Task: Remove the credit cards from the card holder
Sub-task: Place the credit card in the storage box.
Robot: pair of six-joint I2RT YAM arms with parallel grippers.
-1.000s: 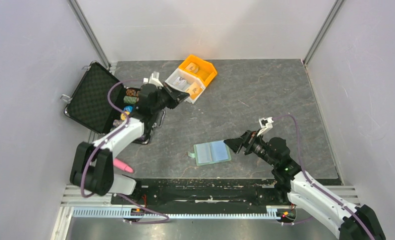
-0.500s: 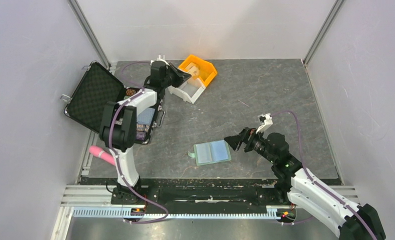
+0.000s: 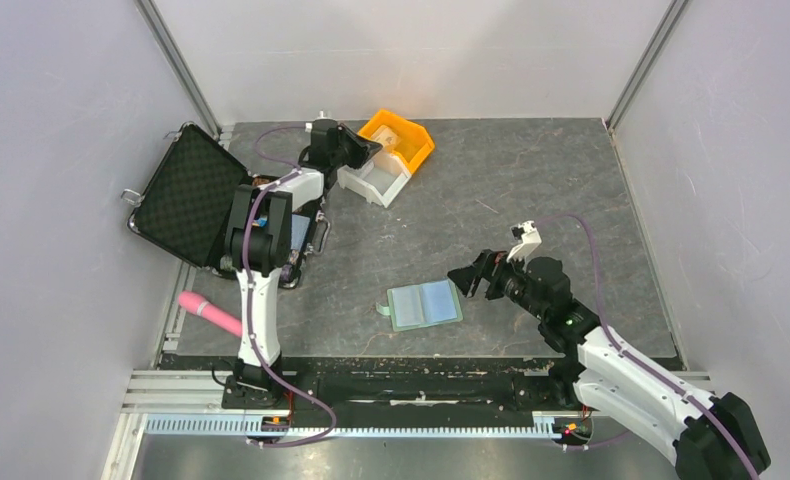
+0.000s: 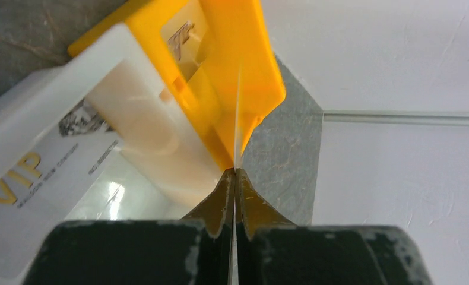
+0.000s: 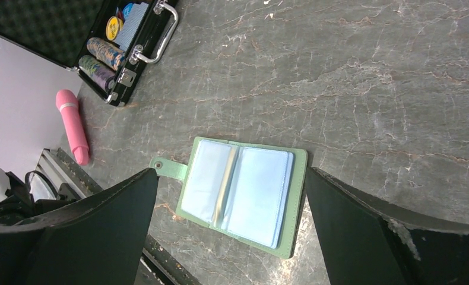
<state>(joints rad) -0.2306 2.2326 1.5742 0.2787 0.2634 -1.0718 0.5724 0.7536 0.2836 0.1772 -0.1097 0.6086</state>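
black case (image 3: 186, 195), orange bin (image 3: 421, 150), pink cylinder (image 3: 209, 312)

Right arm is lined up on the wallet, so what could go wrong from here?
1. The right claw stands open at the card holder's edge. Nothing pins the open holder, so it may slide or lift whole.
2. The left claw is shut on what looks like a thin card, edge-on by the orange bin. Released there, it could miss the white bin.

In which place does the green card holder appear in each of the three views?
Top external: the card holder lies open at centre, slightly low.
Right wrist: the card holder is at centre, lower half.
Left wrist: not in it.
Shared landmark: pink cylinder, left of it in both.
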